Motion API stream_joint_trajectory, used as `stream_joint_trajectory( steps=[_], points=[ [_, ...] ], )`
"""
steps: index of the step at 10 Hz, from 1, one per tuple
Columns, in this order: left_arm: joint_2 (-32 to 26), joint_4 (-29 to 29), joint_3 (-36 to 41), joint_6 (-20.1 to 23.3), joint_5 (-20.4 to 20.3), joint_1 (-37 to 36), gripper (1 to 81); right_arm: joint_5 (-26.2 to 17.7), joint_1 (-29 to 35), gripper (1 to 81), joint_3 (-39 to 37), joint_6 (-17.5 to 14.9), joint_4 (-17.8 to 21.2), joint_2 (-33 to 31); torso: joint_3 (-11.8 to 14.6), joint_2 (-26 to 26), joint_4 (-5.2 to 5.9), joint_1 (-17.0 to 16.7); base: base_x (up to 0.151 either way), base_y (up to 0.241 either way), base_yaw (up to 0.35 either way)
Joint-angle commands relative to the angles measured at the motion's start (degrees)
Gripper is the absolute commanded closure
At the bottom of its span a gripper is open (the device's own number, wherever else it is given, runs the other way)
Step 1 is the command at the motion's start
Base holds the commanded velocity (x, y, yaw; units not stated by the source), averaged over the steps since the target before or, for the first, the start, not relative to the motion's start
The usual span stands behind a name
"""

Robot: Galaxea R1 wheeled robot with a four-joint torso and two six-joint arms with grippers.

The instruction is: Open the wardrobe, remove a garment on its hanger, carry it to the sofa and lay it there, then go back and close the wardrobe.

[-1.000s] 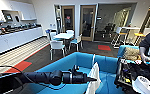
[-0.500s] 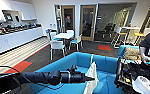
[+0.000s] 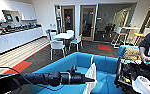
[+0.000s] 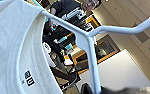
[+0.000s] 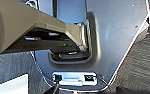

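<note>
My left arm reaches in from the left over the sofa (image 3: 77, 60), a bright blue one with a low back. My left gripper (image 3: 92, 80) is shut on the hanger (image 4: 89, 43), a slim white one. The garment (image 3: 90, 75), a white T-shirt, hangs from it above the blue seat. In the left wrist view the T-shirt's round neck and label (image 4: 14, 47) show close up, with the hanger's bar crossing it. In the right wrist view I see my own dark base plate (image 5: 111, 37) and grey floor.
A person (image 3: 149, 46) with a control rig stands at the right, close to the sofa's arm. White chairs (image 3: 57, 46) ring a small table (image 3: 63, 35) beyond the sofa. A kitchen counter (image 3: 14, 37) runs along the left wall. Glass doors (image 3: 87, 22) lie ahead.
The whole view has shifted only slightly. My left arm still holds the hanger and T-shirt over the sofa in much the same pose.
</note>
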Motion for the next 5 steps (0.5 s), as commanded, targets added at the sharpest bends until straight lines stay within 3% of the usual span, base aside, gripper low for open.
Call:
stream_joint_trajectory(
  steps=[1,5],
  points=[
    [0.45,1.36,1.66,0.78,-2.77,-8.85,81.1,-2.72,1.34,1.0,0.30,-0.15,-0.59,0.31,0.00,0.00,0.00,0.02,0.080,0.000,0.000],
    [0.62,1.28,1.74,0.78,-3.04,-8.85,81.1,-2.72,1.34,1.0,0.29,-0.06,-0.59,0.31,0.00,-0.02,0.00,-0.02,0.099,0.000,0.000]
  ],
)
